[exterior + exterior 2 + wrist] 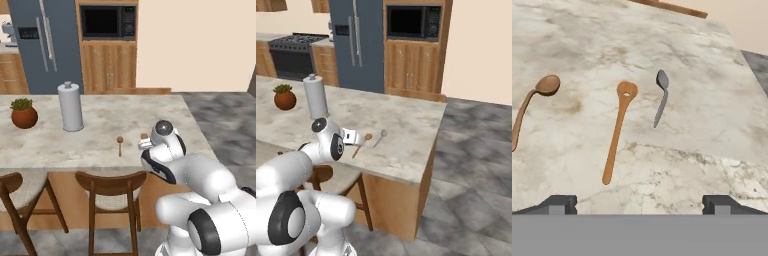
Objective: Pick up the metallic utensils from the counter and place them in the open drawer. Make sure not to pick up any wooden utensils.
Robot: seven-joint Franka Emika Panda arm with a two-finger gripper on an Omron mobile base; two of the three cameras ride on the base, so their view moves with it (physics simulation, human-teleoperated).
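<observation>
Your gripper [640, 204] stands released, fingertips wide apart and holding nothing, above the near edge of the counter [712, 120]. Ahead of it lie three utensils side by side, apart from each other: a wooden spoon [531, 104], a slotted wooden spoon [618, 131] and the grey metal spoon [661, 99], nearest the counter's right end.

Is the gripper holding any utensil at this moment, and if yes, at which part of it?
Nothing is held. The gripper is open above the counter; the metal spoon and both wooden spoons lie untouched.
</observation>
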